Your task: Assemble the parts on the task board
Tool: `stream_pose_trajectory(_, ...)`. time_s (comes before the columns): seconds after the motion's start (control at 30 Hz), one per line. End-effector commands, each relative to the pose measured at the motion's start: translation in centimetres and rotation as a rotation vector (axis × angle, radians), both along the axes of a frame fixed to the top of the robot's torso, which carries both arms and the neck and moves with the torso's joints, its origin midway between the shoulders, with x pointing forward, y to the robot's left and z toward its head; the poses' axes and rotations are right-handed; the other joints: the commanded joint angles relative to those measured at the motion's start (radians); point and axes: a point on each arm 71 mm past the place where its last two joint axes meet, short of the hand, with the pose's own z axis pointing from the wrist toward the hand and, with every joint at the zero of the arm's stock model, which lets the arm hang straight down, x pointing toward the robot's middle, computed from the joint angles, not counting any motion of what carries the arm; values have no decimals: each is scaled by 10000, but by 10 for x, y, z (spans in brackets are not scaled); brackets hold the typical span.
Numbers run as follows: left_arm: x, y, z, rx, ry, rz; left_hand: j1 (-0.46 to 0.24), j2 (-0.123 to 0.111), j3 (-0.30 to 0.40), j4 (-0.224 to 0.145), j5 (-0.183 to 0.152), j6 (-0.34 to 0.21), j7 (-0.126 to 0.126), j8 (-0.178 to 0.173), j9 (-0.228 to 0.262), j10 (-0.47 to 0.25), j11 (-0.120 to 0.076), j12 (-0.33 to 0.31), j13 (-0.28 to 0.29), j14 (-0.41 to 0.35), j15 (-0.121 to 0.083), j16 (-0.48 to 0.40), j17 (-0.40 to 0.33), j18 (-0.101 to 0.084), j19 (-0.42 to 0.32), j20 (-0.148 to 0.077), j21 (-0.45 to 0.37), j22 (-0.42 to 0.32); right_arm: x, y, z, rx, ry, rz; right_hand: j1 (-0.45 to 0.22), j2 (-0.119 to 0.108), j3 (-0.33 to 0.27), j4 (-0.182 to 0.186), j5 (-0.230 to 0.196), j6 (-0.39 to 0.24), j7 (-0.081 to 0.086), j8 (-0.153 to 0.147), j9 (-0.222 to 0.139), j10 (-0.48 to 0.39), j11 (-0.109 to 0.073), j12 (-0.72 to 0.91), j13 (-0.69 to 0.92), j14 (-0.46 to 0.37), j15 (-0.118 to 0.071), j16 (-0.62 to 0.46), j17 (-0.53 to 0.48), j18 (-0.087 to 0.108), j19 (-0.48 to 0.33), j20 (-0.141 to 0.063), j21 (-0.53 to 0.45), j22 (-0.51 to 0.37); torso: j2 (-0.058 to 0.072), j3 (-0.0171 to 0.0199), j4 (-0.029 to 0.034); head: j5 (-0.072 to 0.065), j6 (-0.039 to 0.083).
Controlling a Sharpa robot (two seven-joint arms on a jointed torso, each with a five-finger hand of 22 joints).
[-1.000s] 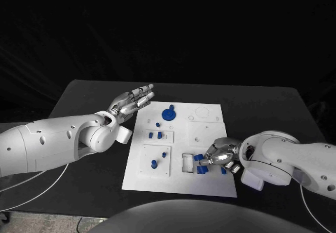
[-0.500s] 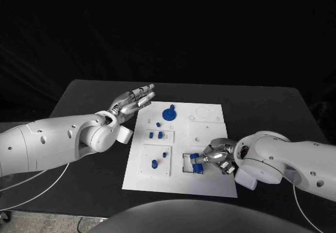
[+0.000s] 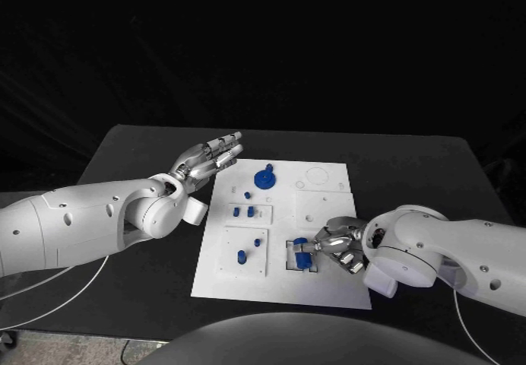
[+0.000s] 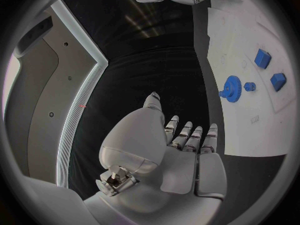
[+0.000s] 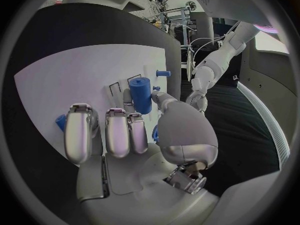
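A: Where do we find the right hand [image 3: 334,247]?
B: We see it low over the near right part of the board [image 3: 329,199], beside a rectangular slot. Its fingers are clamped on a blue cylinder [image 3: 299,255], which lies tilted over that slot.

A: Does the wrist camera agree?
B: Yes. There the cylinder [image 5: 141,95] is pinched between the thumb and the fingertips [image 5: 116,121], with the white board under it. A second blue part [image 5: 60,122] peeks out beside the outermost finger, and another blue bit shows beside the thumb; we cannot tell whether the hand touches either.

A: And the left hand [image 3: 208,158]?
B: It hangs above the table [image 3: 131,152] at the board's far left corner, holding nothing, fingers straight and spread slightly. From its own wrist camera the left hand [image 4: 178,145] shows its fingers side by side over the black table, with the board's edge just beside them.

A: What else lies on the board?
B: A blue gear [image 3: 264,179] sits at the far left part, with a small peg [image 3: 267,166] just beyond it. Nearer us, two small blocks [image 3: 243,210] sit in a recessed panel at the left middle. In the near left panel we see a knob [image 3: 241,258] and a smaller piece [image 3: 258,242] close together. The left wrist camera shows that gear [image 4: 232,89] and blocks [image 4: 262,58] as well.
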Motion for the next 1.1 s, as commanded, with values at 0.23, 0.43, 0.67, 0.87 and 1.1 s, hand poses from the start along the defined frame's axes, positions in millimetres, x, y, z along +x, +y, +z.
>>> stream_pose_trajectory(0.23, 0, -3, 1, -131, -4, -166, 141, -7, -26, -12, 97, 2, 107, 25, 15, 10, -50, 35, 11, -12, 76, 76, 10, -167, 81, 2, 69, 7, -3, 2, -2, -44, 271, 328, -140, -17, -243, 11, -1051, -164, 6, -27, -152, 1080, 88, 38, 2631, 509, 112, -77, -49, 150, 378, 95, -62, 1927, -5, -10, 4, 18, 0)
stream_pose_trajectory(0.43, 0, -3, 1, -127, 4, -166, 141, -7, -26, -12, 97, 2, 107, 25, 15, 10, -50, 35, 11, -12, 76, 76, 10, -167, 81, 2, 69, 7, -2, 1, -3, -115, 243, 375, -176, -2, -368, 19, -1533, -196, 12, -4, -213, 1080, 93, 38, 2631, 505, 117, -87, -73, 155, 373, 98, -84, 1921, -4, -5, 4, 30, 0)
stream_pose_trajectory(0.67, 0, -3, 0, -131, 8, -178, 163, -8, -25, -12, 116, -4, 131, 24, 15, 10, -61, 33, 11, -10, 78, 81, 10, -180, 87, 2, 72, 9, -3, 2, -3, -167, 226, 474, -243, 7, -574, 42, -2137, -300, 30, 11, -300, 1080, 109, 38, 2631, 500, 127, -101, -104, 161, 367, 104, -119, 1913, -5, -2, -2, 29, 0)
stream_pose_trajectory(0.87, 0, -3, 0, -134, 17, -190, 163, -8, -25, -12, 116, -4, 131, 24, 15, 10, -61, 33, 11, -10, 78, 81, 10, -180, 87, 2, 72, 9, -3, 1, -3, -183, 217, 508, -476, -44, -915, 193, -3194, -380, 44, 57, -371, 1080, 122, 38, 2631, 503, 138, -92, -95, 160, 369, 115, -126, 1913, 3, -2, -3, 36, 0)
stream_pose_trajectory(1.1, 0, -3, 0, -134, 30, -200, 169, -7, -26, -10, 121, -14, 136, 23, 13, 10, -62, 33, 11, -7, 80, 86, 12, -184, 89, 2, 73, 9, -3, -1, -3, -184, 194, 438, -589, -33, -1138, 299, -3636, -385, 44, 125, -414, 1080, 123, 38, 2631, 504, 145, -83, -84, 159, 373, 124, -126, 1916, 0, 0, 0, 55, 0)
